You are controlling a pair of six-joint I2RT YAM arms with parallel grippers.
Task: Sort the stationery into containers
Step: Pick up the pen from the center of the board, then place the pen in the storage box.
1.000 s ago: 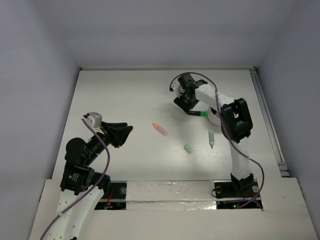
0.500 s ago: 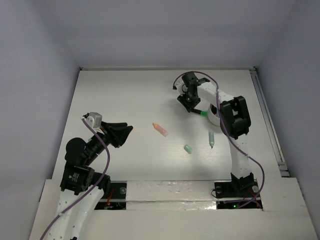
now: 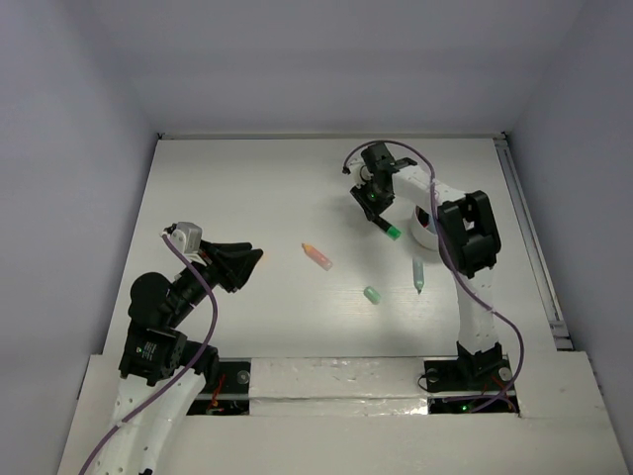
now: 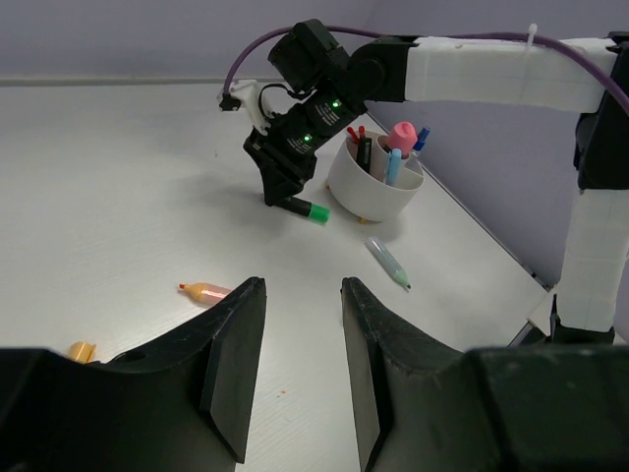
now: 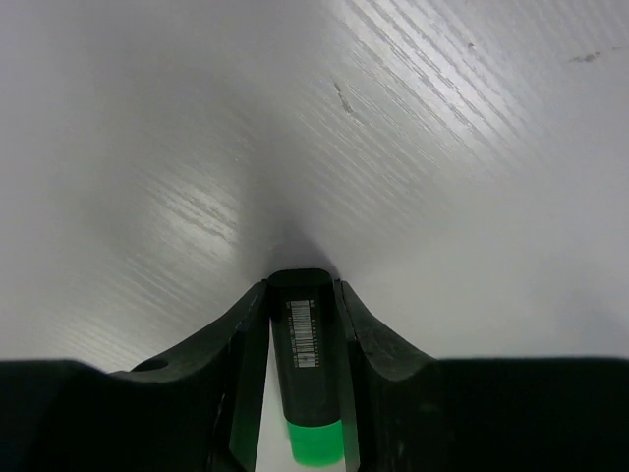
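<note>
The cup (image 4: 366, 193) held some pens (image 4: 394, 163); the right claw (image 5: 301, 287) seemed to pinch a green marker (image 5: 307, 385); other things (image 3: 372, 294) lay loose.

Both arms are built of white textured links joined by black joint housings, with a purple cable (image 4: 472, 36) run along each. The left arm (image 3: 163, 317) carries a pale grey camera block (image 3: 184, 236) at its wrist, and the right arm (image 3: 465, 287) shows two small green lights (image 4: 334, 101) on its black wrist. The left gripper (image 4: 302, 285) and right gripper (image 5: 300, 285) have matte black, straight, tapered fingers, and the black bases (image 3: 465, 371) have round bolts
</note>
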